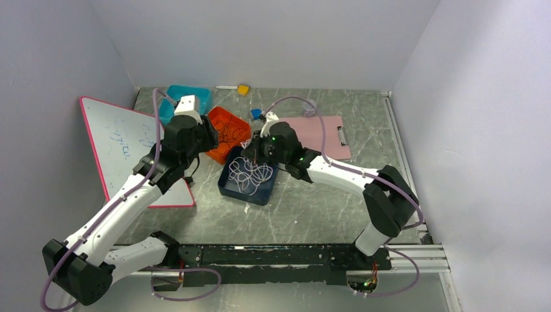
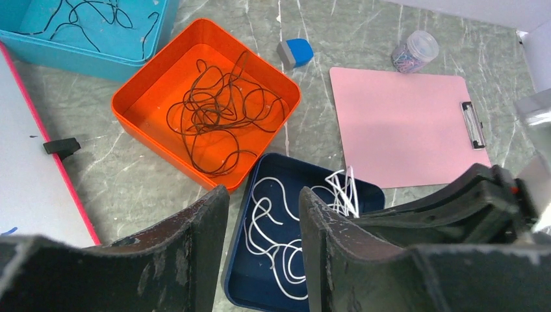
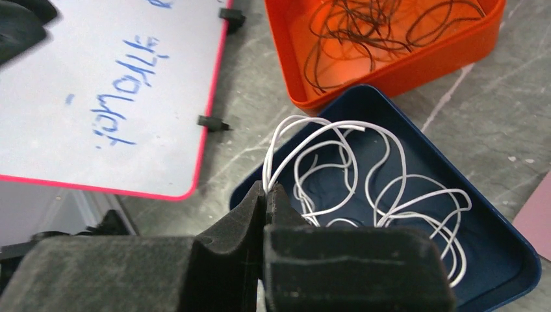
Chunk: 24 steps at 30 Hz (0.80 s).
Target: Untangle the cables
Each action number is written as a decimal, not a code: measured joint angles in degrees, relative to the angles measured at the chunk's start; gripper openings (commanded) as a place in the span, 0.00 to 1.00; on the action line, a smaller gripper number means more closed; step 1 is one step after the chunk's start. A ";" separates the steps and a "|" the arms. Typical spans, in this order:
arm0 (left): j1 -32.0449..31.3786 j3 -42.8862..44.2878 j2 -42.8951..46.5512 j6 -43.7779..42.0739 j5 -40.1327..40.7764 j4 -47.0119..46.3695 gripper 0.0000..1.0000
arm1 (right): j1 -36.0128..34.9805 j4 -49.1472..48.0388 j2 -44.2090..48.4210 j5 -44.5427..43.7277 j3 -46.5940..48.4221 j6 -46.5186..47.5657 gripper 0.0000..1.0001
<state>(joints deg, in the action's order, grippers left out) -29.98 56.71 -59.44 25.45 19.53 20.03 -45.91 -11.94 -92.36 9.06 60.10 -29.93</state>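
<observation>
Both arms reach forward and bend down. The left hand point(image 2: 263, 201) has its fingers apart. The right hand point(image 3: 266, 192) pinches a white cable point(image 3: 318, 123) tight.

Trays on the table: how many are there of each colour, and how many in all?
light blue tray: 1
orange tray: 1
dark blue tray: 1
Total: 3 trays
</observation>
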 measured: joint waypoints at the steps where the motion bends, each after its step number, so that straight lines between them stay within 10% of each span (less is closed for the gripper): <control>1: 0.00 0.00 -0.02 0.04 0.00 0.00 0.49 | -0.24 0.31 -0.59 -0.57 0.02 0.72 0.00; 20: 0.00 -0.33 -1.20 0.76 -0.55 -0.02 0.49 | -2.21 4.15 -15.52 1.05 3.39 6.45 0.00; 24: 0.00 -0.33 -1.70 0.83 -0.76 -0.02 0.50 | -2.23 5.01 -16.87 1.66 4.09 6.75 0.15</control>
<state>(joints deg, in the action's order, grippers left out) -29.98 56.38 -61.14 26.28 18.76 20.01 -48.14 -6.94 -109.23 10.72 64.18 -23.18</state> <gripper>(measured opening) 0.491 0.039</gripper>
